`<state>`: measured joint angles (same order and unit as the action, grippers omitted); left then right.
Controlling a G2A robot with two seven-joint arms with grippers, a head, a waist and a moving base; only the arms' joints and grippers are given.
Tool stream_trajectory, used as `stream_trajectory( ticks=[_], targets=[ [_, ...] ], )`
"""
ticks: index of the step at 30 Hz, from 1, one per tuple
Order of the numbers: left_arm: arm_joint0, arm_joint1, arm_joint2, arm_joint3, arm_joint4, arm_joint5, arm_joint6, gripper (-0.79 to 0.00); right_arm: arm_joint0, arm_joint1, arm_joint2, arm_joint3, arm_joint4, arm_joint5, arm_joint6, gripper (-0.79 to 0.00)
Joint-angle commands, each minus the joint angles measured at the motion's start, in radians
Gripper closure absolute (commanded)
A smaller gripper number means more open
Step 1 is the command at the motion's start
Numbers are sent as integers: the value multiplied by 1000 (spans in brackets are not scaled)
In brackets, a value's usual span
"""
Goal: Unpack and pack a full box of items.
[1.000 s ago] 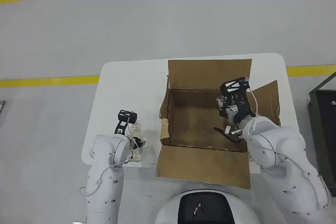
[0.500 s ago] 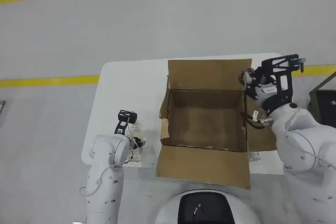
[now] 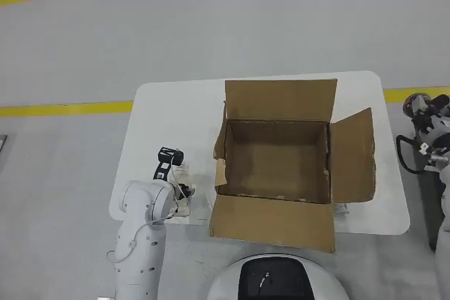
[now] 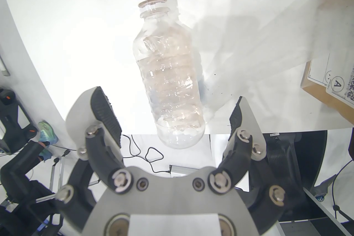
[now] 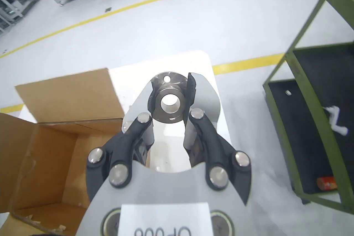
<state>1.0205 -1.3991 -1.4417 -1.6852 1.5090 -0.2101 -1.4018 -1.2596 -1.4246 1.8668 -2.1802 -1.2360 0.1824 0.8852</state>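
An open cardboard box (image 3: 277,161) stands on the white table (image 3: 172,112), its inside bare brown card. My right gripper (image 5: 170,98) is shut on a round metal flange with a centre hole (image 5: 168,104), held off the table's right edge (image 3: 427,124), between the table and a green cart. My left gripper (image 4: 174,112) stands open near the table's front left (image 3: 172,176), its fingers on either side of the base of a clear plastic bottle (image 4: 168,76) with a white cap. The bottle lies on the table, apart from the pads.
A green-framed cart (image 5: 309,115) with a dark shelf stands right of the table, holding a small red can (image 5: 326,183) and a white scrap. The box's flaps (image 3: 352,154) spread outwards on all sides. A yellow floor line (image 3: 60,109) runs behind the table.
My right arm has lifted out of the box with the metal flange and swung right, past the table's edge. The left arm and bottle have stayed still.
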Motion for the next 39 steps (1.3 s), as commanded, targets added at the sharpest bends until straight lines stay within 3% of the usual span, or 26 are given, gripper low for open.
stream_trajectory(
  ticks=[1, 6, 21, 37, 39],
  targets=[
    [0, 0, 0, 0, 0, 0, 0, -785, -19, 3, 17, 32, -13, -1, 31, 0],
    [0, 0, 0, 0, 0, 0, 0, -785, -83, 7, 4, 90, -25, -20, 49, 0],
    [0, 0, 0, 0, 0, 0, 0, -785, -227, 27, -110, 171, -157, -225, 146, 0],
    [0, 0, 0, 0, 0, 0, 0, -785, -230, 41, -173, 275, -217, -272, 137, 0],
    [0, 0, 0, 0, 0, 0, 0, -785, -230, 42, -177, 281, -217, -272, 133, -89]
  ],
)
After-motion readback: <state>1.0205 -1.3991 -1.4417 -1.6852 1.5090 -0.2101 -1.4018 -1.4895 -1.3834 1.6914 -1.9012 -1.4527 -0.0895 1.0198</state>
